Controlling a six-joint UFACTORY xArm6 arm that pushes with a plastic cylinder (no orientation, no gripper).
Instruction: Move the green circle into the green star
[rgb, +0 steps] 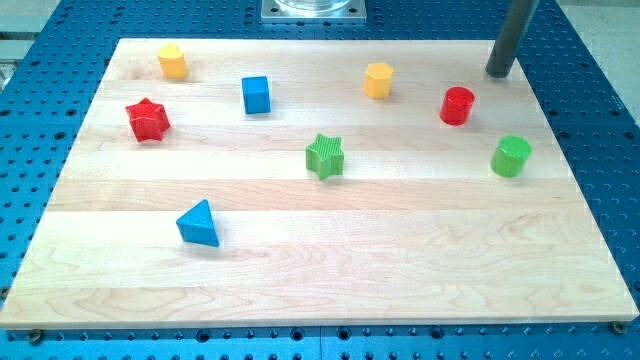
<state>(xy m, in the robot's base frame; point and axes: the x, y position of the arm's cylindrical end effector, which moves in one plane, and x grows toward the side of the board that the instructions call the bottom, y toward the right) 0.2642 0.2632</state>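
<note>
The green circle (511, 156) stands at the view's right on the wooden board (320, 290). The green star (325, 156) sits near the board's middle, far to the left of the circle. My tip (497, 73) is at the view's top right, above the green circle and up and to the right of the red circle (458, 105). It touches no block.
A yellow hexagon (378, 80) sits at the top centre and another yellow block (173, 61) at the top left. A blue cube (257, 95), a red star (148, 120) and a blue triangle (199, 224) lie on the left half.
</note>
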